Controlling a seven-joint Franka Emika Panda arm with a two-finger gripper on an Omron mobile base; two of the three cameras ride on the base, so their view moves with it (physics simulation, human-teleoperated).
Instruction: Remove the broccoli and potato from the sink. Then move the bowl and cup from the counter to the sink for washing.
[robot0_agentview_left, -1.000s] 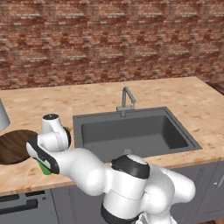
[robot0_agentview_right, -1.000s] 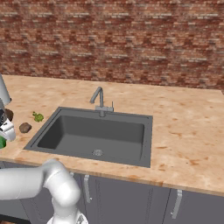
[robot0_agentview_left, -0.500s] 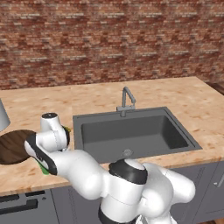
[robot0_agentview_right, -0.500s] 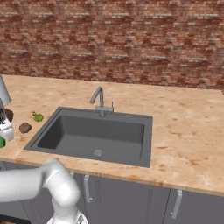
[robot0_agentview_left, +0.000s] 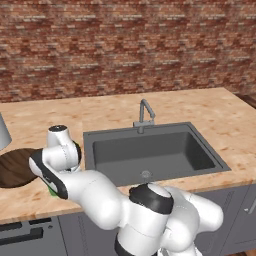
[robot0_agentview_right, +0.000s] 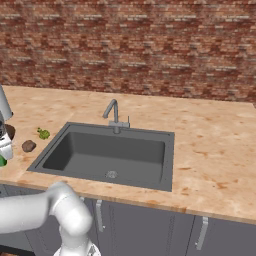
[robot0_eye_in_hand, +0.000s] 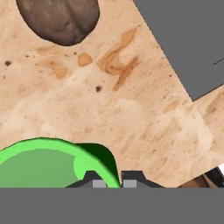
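While the arm bends low over the speckled beige counter (robot0_agentview_left: 30, 200), its pincer (robot0_eye_in_hand: 113, 178) sits right on the rim of the bright green cup (robot0_eye_in_hand: 48, 162). The two dark tips pinch the thin round wall, one inside and one outside, nearly closed. Past the cup, farther from the pincer, lies the brown lumpy potato (robot0_eye_in_hand: 59, 17). It rests on the counter, near the little green broccoli (robot0_agentview_right: 44, 133). Off to one side is the big dark grey sink (robot0_agentview_right: 110, 152), smooth and square, with a bent metal faucet (robot0_agentview_right: 114, 114). Beside the arm lies the round bowl (robot0_agentview_left: 15, 167) of dark wood.
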